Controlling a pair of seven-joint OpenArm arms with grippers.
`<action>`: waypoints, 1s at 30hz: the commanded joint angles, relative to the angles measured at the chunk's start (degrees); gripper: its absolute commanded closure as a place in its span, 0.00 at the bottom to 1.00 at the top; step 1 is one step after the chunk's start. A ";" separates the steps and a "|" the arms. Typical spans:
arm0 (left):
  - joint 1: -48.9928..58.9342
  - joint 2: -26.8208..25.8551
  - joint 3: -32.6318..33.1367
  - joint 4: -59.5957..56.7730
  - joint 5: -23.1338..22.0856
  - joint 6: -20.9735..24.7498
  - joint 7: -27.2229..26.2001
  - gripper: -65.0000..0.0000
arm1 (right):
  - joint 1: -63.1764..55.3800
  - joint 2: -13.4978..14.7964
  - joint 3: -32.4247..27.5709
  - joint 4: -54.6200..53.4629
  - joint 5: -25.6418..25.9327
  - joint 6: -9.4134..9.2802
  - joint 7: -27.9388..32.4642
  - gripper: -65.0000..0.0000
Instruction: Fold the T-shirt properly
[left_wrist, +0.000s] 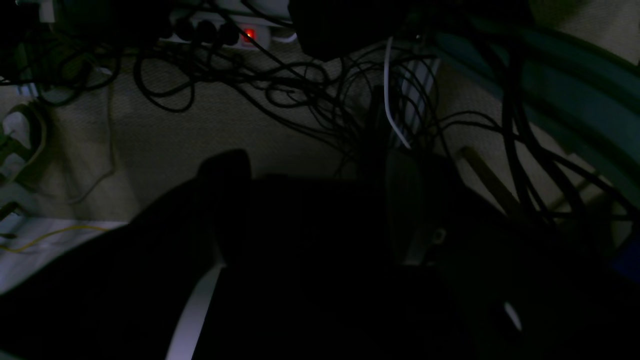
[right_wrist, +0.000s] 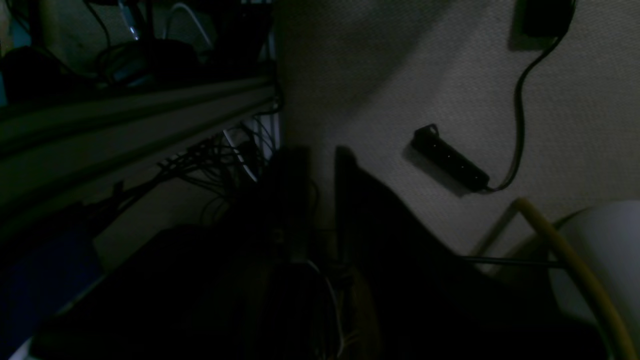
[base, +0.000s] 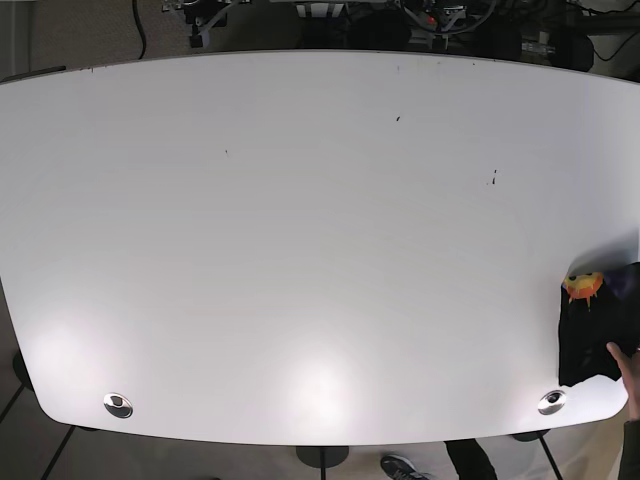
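Observation:
A dark T-shirt with an orange and yellow print lies bunched at the right edge of the white table, partly cut off by the frame. Parts of both arms show at the top edge of the base view. In the dim left wrist view my left gripper is a dark silhouette above carpet and cables. In the dim right wrist view my right gripper is a dark silhouette above carpet. Both are away from the shirt and hold nothing that I can see. It is too dark to tell how the jaws stand.
A person's hand touches the shirt's right side. A shoe shows below the table's front edge. Tangled cables and a power strip lie on the floor. A black bar and a yellow hose lie nearby.

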 joint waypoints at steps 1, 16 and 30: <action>0.10 -0.28 0.00 -0.08 0.10 0.18 -0.69 0.39 | -0.17 0.46 0.02 -0.14 0.18 0.16 0.19 0.87; -0.29 -0.15 -0.02 -0.49 0.15 0.44 -2.11 0.39 | 0.34 0.27 -0.05 -0.20 0.21 0.56 -0.15 0.87; -0.41 -0.30 -0.09 -0.26 0.00 0.47 -1.56 0.39 | 0.17 0.51 0.24 0.26 0.33 0.04 -0.04 0.87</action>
